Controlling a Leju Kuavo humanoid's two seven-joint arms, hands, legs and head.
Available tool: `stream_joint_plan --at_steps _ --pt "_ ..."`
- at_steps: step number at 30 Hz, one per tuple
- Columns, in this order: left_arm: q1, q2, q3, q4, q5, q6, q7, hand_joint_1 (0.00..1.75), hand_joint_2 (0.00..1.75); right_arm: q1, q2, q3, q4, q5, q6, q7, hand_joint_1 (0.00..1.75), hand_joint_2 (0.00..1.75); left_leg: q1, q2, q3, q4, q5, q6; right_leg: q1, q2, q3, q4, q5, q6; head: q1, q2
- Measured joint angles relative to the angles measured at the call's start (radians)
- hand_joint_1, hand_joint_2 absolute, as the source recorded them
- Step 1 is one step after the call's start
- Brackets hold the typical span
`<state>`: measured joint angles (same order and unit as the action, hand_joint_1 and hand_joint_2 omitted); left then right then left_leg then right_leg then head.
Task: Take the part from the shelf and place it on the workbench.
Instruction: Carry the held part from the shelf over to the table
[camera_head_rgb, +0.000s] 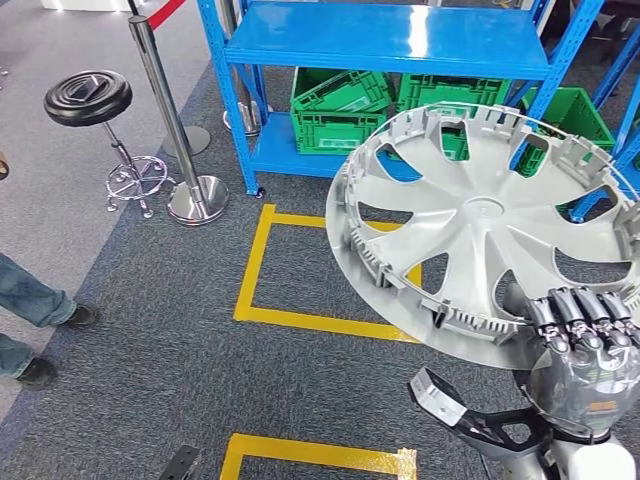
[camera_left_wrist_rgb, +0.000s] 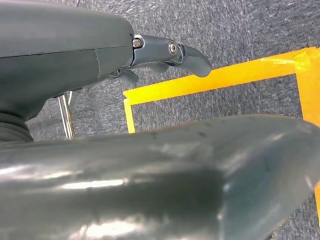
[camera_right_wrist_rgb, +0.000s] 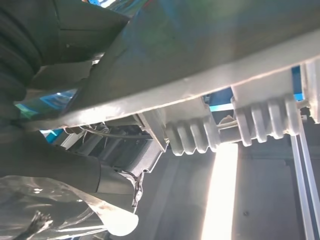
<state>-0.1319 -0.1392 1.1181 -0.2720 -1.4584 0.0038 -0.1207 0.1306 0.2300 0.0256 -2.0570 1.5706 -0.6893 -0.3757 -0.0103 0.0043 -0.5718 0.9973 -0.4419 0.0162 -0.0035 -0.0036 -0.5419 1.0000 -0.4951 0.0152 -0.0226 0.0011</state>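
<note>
The part is a large silver wheel cover (camera_head_rgb: 483, 215) with spokes and a ribbed, clipped rim. It hangs tilted in the air in front of the blue shelf (camera_head_rgb: 392, 40). My right hand (camera_head_rgb: 585, 335) grips its near rim from below at the lower right, fingers curled over the edge. In the right wrist view the cover's rim and its ribbed clips (camera_right_wrist_rgb: 192, 135) run close across my right hand (camera_right_wrist_rgb: 56, 170). My left hand (camera_left_wrist_rgb: 75, 55) hangs over the grey carpet with its fingers stretched out and nothing in it.
Green crates (camera_head_rgb: 340, 110) sit on the shelf's lower level. A black stool (camera_head_rgb: 89, 98) and a chrome stanchion (camera_head_rgb: 177, 140) stand at the left. Yellow tape rectangles (camera_head_rgb: 253, 270) mark the carpet. A person's legs and shoes (camera_head_rgb: 38, 305) are at the left edge.
</note>
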Motion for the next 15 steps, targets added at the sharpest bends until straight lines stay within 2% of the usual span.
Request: stream_joint_plan --at_steps 8,15 --pt "0.0 0.0 0.0 0.0 0.002 0.001 0.001 0.0 0.0 -0.005 -0.001 0.025 0.0 0.0 0.0 0.079 1.75 1.75 -0.001 0.0 -0.004 0.001 0.001 -0.002 -0.002 -0.001 -0.003 0.0 0.003 -0.001 0.0 0.0" --pt "0.001 0.001 0.0 0.0 0.002 0.004 0.004 0.0 0.0 -0.005 -0.003 0.048 0.0 0.0 0.0 0.118 1.75 1.75 -0.005 -0.001 -0.014 0.013 -0.001 0.004 -0.006 -0.001 -0.008 0.0 0.008 0.008 0.0 0.0"
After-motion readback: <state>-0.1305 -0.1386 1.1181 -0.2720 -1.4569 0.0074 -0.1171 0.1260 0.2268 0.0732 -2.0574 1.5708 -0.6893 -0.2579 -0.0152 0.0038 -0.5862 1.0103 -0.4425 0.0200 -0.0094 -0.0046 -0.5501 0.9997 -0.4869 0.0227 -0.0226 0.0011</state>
